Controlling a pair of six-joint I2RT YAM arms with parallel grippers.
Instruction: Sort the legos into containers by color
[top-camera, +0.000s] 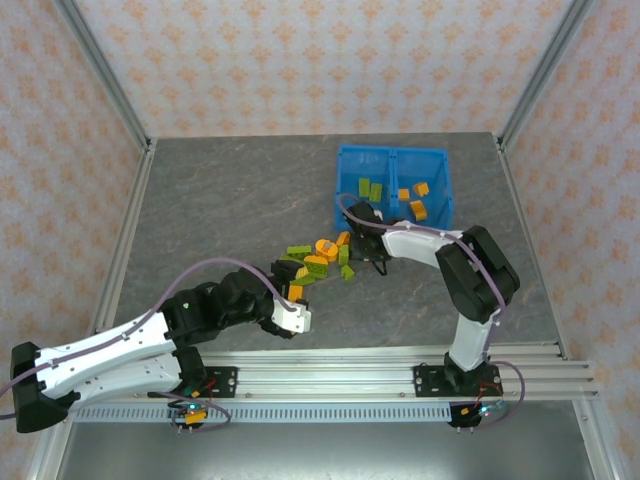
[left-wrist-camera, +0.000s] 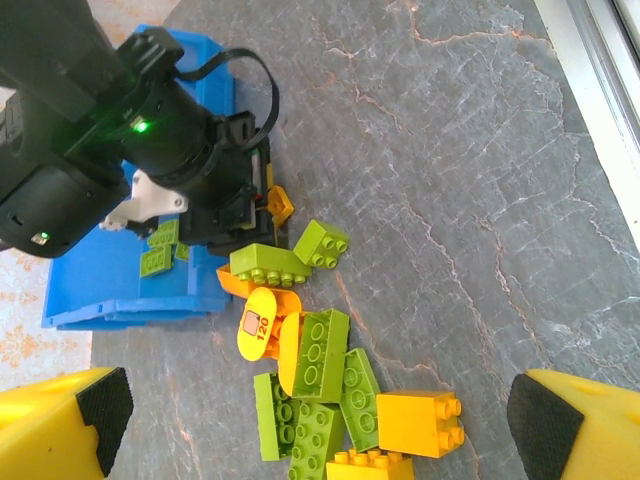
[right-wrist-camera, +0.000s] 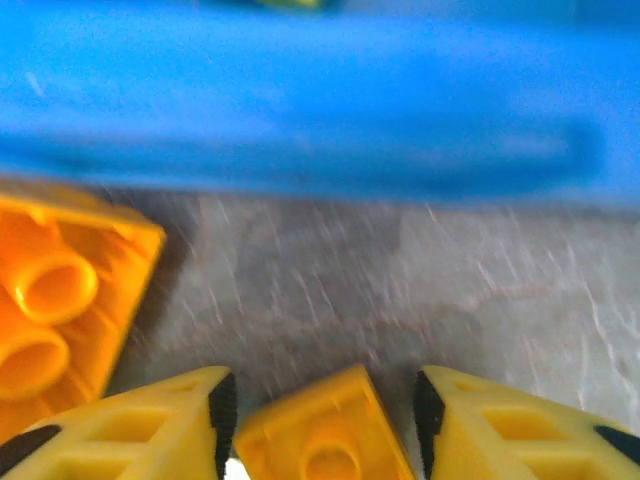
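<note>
A loose pile of green and orange legos (top-camera: 320, 262) lies on the grey table just in front of the blue bin (top-camera: 392, 152). Its left container (top-camera: 368, 190) holds green legos and its right container (top-camera: 415, 200) holds orange ones. My right gripper (right-wrist-camera: 320, 410) is low at the pile's bin-side end, its jaws around a small orange lego (right-wrist-camera: 320, 445) with a narrow gap still showing on the right side. In the left wrist view this same lego (left-wrist-camera: 282, 205) sits at the right gripper's tip. My left gripper (left-wrist-camera: 322, 415) hovers wide open above the pile's near end.
Another orange brick (right-wrist-camera: 60, 300) lies upside down just left of the right gripper. The bin's front wall (right-wrist-camera: 300, 120) stands close ahead of it. A yellow rounded piece marked 120 (left-wrist-camera: 258, 322) lies in the pile. Bare table stretches left and right of the pile.
</note>
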